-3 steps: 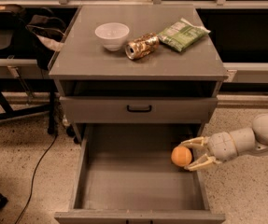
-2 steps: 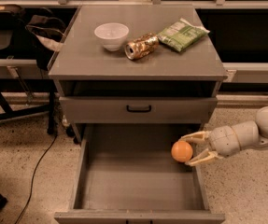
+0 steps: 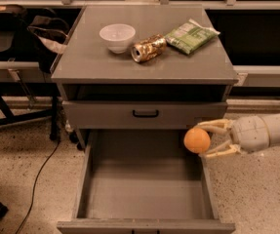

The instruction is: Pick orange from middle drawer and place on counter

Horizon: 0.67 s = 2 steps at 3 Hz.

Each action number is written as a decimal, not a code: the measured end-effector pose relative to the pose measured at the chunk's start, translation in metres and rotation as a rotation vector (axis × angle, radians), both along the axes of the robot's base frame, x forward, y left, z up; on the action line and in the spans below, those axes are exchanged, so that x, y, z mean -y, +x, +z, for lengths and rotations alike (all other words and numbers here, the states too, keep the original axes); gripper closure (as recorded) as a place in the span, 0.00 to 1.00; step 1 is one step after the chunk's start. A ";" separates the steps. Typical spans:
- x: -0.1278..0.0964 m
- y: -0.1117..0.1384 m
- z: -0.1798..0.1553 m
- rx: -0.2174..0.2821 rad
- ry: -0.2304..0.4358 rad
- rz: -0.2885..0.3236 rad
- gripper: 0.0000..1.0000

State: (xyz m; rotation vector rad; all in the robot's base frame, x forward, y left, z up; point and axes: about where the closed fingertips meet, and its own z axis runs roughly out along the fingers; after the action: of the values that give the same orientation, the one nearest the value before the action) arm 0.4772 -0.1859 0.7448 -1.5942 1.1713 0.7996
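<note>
The orange (image 3: 197,140) is held in the air between the two fingers of my gripper (image 3: 205,140), which reaches in from the right. It hangs over the right wall of the open middle drawer (image 3: 144,189), just below the closed drawer front above. The drawer's grey floor is bare. The counter (image 3: 105,62) lies above and behind, with free grey surface at its front.
On the counter stand a white bowl (image 3: 117,36), a gold can (image 3: 148,48) lying on its side and a green packet (image 3: 190,35). A drawer front with a black handle (image 3: 145,114) is shut above the open drawer. Chairs and a cable are at the left.
The gripper has lifted the orange up and slightly right, from inside the drawer's right side to above its right wall.
</note>
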 end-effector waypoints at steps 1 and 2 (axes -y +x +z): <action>-0.002 0.006 0.044 0.049 0.030 -0.065 1.00; -0.006 0.022 0.076 0.082 0.044 -0.148 1.00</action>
State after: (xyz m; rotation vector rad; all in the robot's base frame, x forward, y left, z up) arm 0.4987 -0.1800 0.8210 -1.4721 1.1900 0.6535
